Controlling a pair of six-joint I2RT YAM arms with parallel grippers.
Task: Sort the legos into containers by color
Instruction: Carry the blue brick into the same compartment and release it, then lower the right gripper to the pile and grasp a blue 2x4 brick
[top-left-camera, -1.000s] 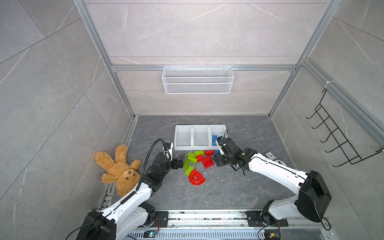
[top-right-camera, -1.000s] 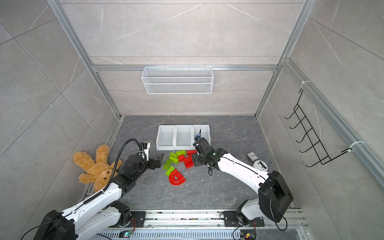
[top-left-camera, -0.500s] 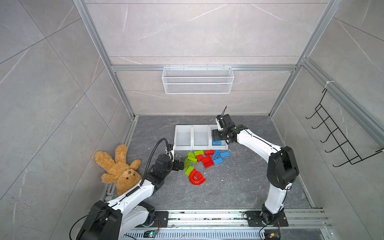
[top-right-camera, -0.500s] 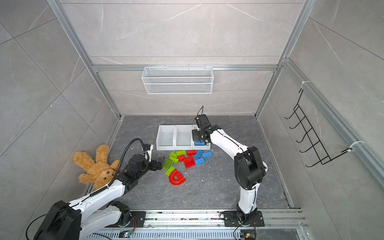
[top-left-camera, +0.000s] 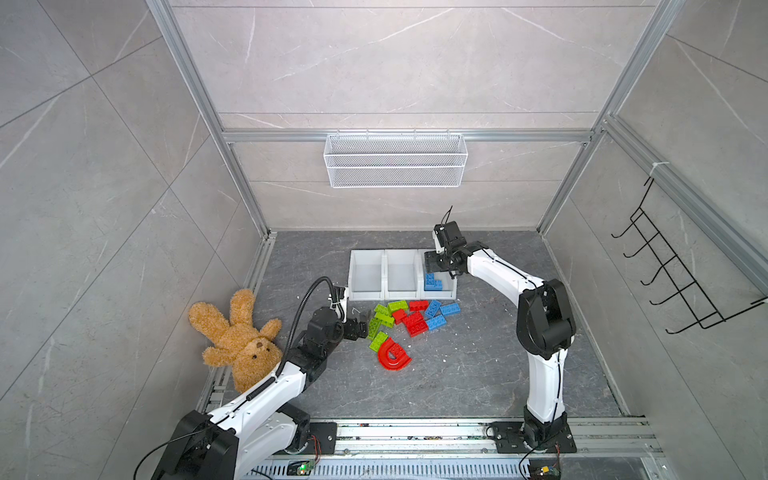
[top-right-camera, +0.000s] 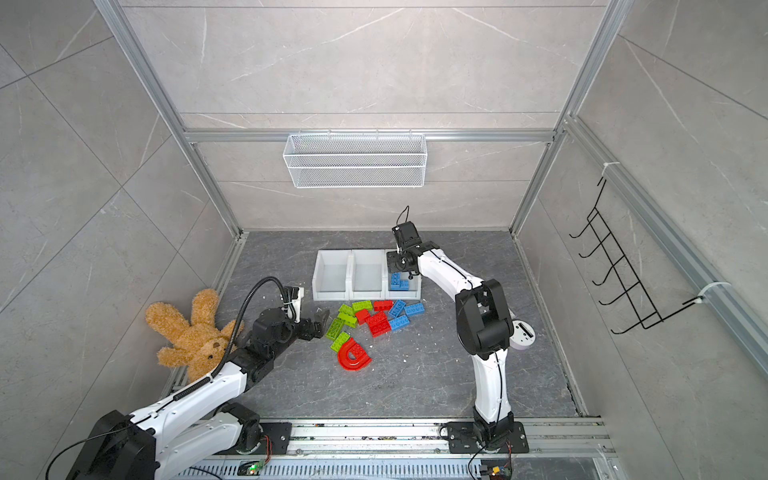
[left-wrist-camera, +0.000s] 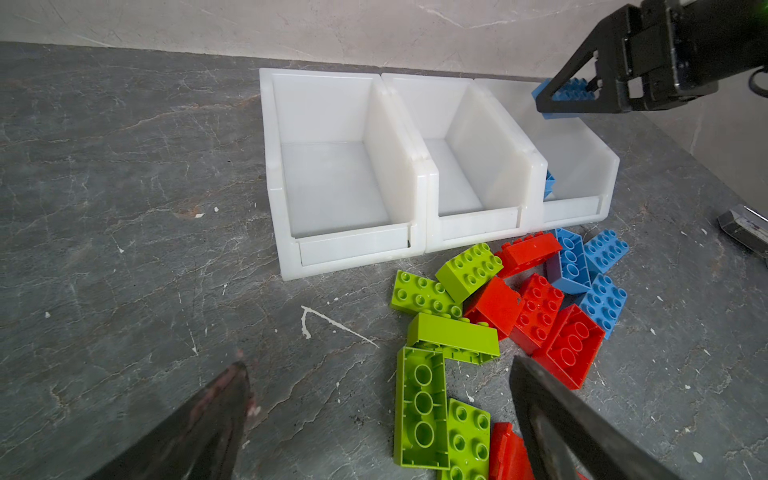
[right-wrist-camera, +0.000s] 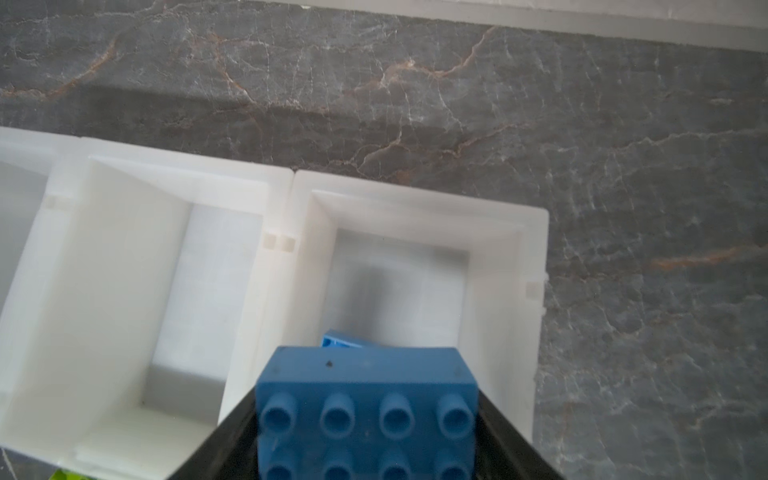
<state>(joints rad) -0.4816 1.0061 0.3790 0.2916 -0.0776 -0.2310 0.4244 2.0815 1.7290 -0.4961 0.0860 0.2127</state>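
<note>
With the right hand pinching the blue brick above the rightmost bin of three, lower inside its walls before letting go, clear of the blue pieces lying there; loose on the worktop by the spread left hand: three blue bricks, five green bricks, four red bricks, one red arch.

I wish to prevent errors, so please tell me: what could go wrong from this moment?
The blue brick in the right fingers hangs near the right bin's dividing wall. Released, it might hit the wall and fall into the middle bin.
The open left fingers are beside green bricks touching red bricks, so they might grab both colors.
</note>
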